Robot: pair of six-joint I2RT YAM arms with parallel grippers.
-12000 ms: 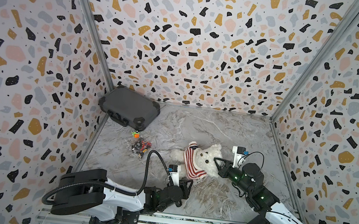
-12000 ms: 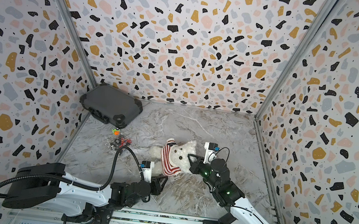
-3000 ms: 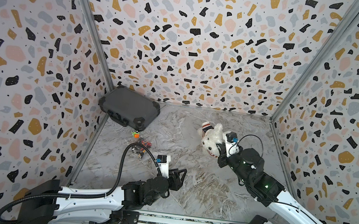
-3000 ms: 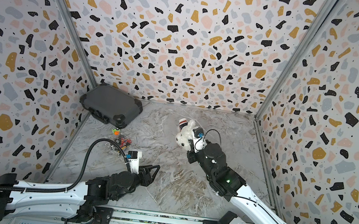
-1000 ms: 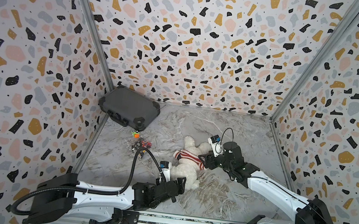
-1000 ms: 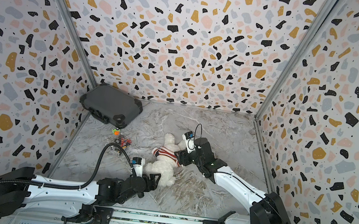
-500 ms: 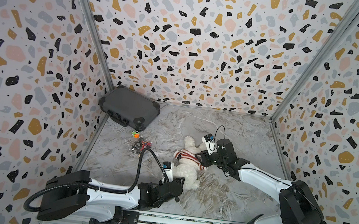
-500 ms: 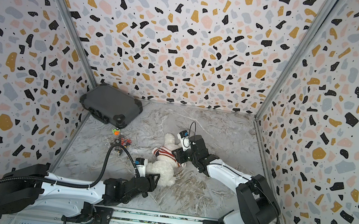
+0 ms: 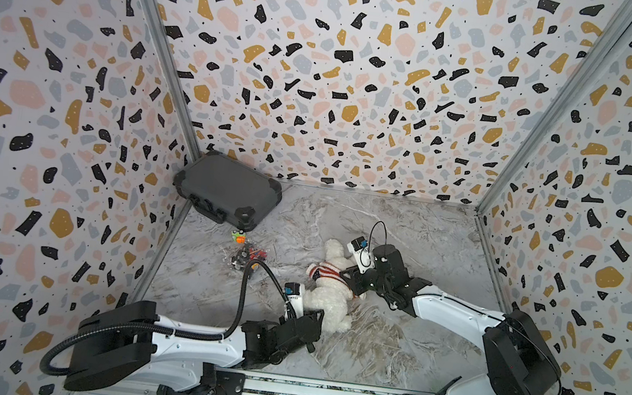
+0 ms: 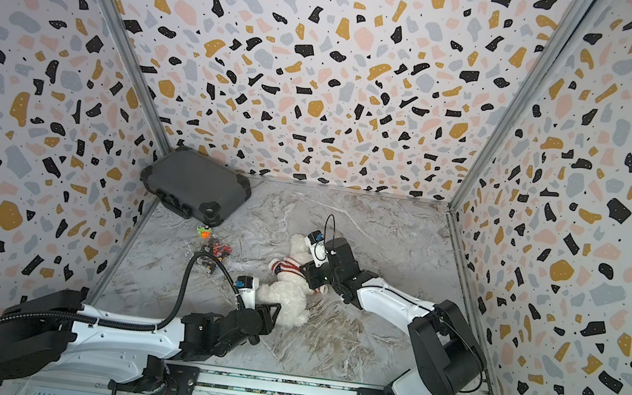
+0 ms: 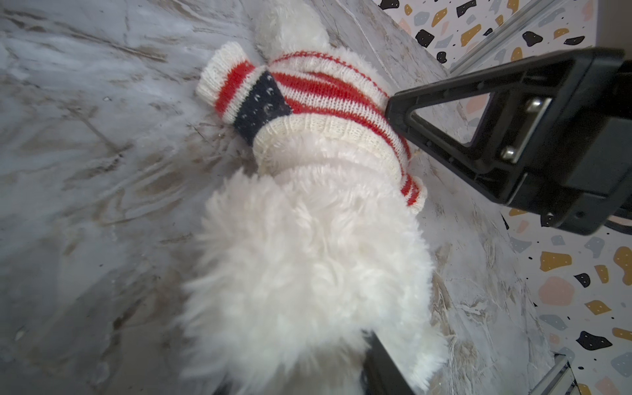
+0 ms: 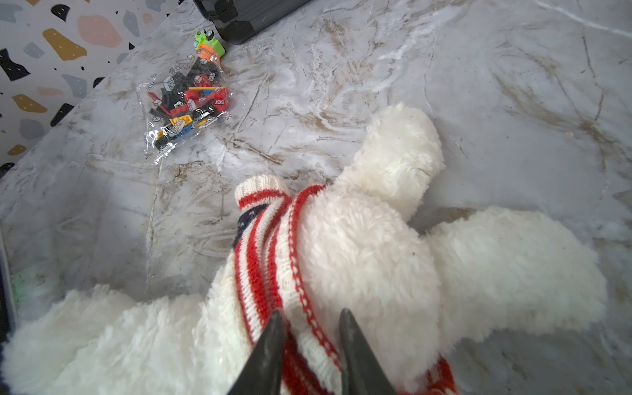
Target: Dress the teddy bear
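White teddy bear (image 9: pixel 330 295) lying stretched out mid-desk (image 9: pixel 405 236), a red-and-white striped sweater (image 9: pixel 325 271) bunched round its chest.
The right tool (image 12: pixel 313 319) is open at a fold of that sweater at the bear's side. The left tool (image 9: pixel 315 319) sits against the bear's head, but fur hides its jaws, so its grip cannot be told. Well apart, toward the left wall, lie a clear bag of toy bricks (image 12: pixel 184 102), a small green toy car (image 12: pixel 208 44) and a dark hard case (image 9: pixel 227 190).

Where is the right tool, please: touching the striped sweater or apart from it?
Touching. The right wrist view shows the right tool open at the striped sweater, knit between its tips.
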